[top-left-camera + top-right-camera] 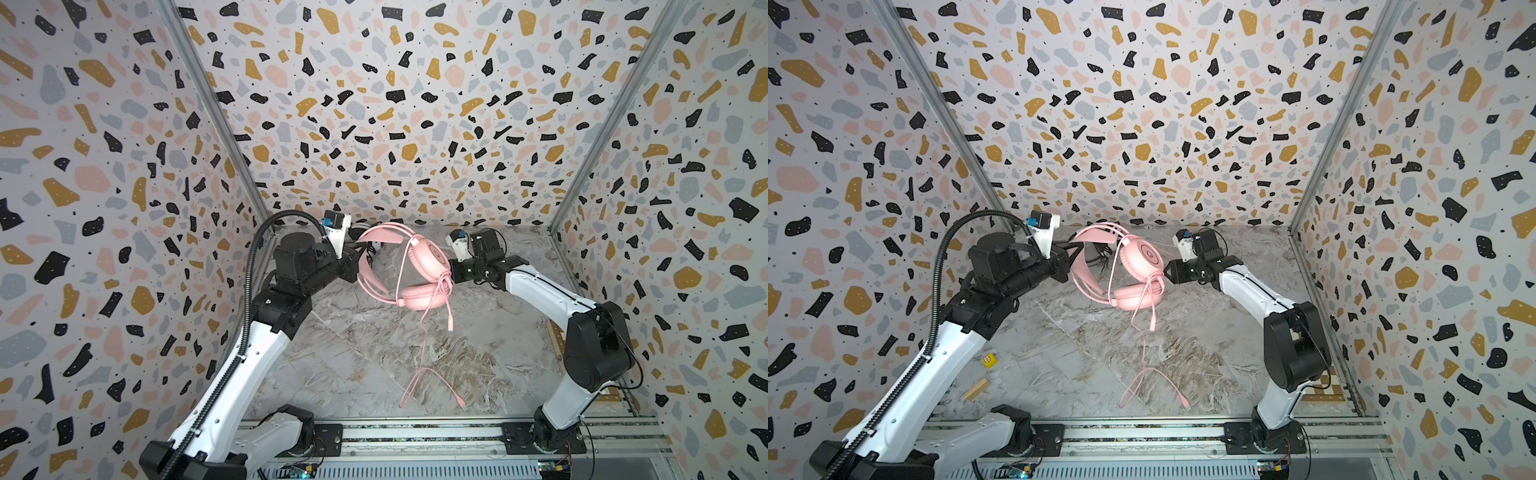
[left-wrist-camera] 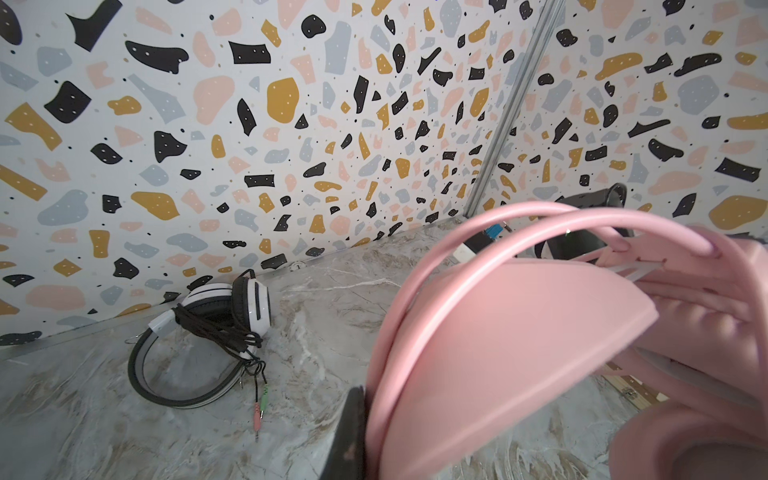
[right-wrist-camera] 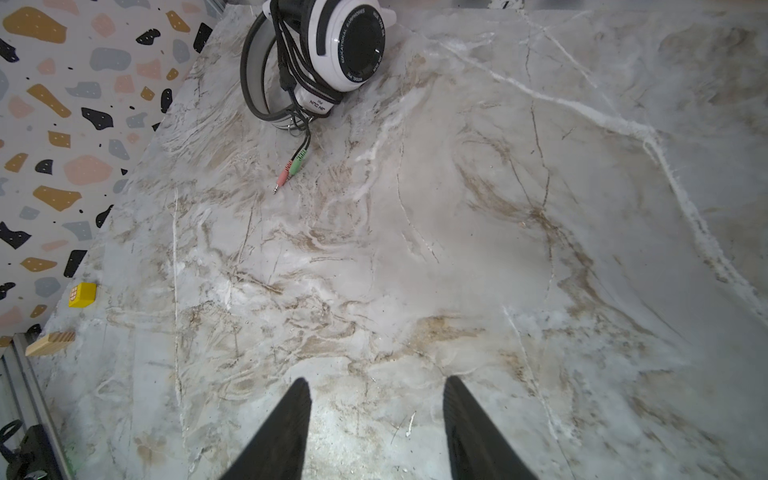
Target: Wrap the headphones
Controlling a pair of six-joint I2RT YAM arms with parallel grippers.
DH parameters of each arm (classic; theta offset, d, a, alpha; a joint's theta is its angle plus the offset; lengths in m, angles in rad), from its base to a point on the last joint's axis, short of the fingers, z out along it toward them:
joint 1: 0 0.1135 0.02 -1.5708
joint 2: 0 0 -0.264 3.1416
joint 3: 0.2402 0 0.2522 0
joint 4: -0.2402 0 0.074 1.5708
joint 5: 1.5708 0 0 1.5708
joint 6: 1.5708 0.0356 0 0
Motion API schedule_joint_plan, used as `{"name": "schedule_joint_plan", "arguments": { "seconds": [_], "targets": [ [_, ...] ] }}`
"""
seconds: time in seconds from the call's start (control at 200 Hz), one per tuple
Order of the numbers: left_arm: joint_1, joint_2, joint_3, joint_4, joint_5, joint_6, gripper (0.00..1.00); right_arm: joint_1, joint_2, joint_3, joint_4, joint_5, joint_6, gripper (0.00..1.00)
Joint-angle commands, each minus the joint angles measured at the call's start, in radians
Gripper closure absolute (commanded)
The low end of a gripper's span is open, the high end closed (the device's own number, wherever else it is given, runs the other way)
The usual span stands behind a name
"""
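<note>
- Terrazzo-patterned walls [image 1: 374,104] close in a marble-look tabletop [image 1: 374,357] on three sides.
- The left pincer [image 1: 355,254] is clamped on the band of the pink headset [image 1: 419,259]. It holds the headset up over the back half of the tabletop, ear cups toward the right arm.
- The right pincer [image 1: 452,271] sits just beside the upper ear cup. Whether it touches the cup cannot be told. Its jaws stand apart, and the right wrist view shows only bare marble between them.
- The pink cable [image 1: 424,374] drops from the lower cup and lies in a loose loop on the tabletop, nearer the arm bases.
- Both wrist views show the white headset [image 2: 249,303] lying by the back wall. Its black cable is wound around it, and its pink and green plugs [image 3: 293,170] rest on the marble. In both top views it is almost wholly hidden behind the left pincer and the pink band.
- A yellow block [image 1: 989,360] and a wooden block [image 1: 976,389] near the left wall appear in a top view and in the right wrist view.
</note>
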State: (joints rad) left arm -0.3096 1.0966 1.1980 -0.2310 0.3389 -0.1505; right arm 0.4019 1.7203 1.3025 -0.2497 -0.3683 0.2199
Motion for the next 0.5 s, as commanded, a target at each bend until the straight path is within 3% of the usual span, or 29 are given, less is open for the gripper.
{"name": "schedule_joint_plan", "arguments": {
  "seconds": [0.0, 0.285, 0.496],
  "targets": [
    [0.013, -0.008, 0.082, 0.126, 0.096, -0.118, 1.0, -0.035, 0.013, -0.03, 0.01, 0.037, 0.016, 0.4],
    [0.026, 0.062, 0.155, 0.024, 0.043, -0.088, 1.0, -0.067, -0.135, -0.002, 0.023, -0.117, -0.007, 0.35],
    [0.035, 0.094, 0.177, -0.004, 0.014, -0.089, 1.0, -0.072, -0.273, -0.023, 0.027, -0.147, -0.01, 0.24]
  ]
}}
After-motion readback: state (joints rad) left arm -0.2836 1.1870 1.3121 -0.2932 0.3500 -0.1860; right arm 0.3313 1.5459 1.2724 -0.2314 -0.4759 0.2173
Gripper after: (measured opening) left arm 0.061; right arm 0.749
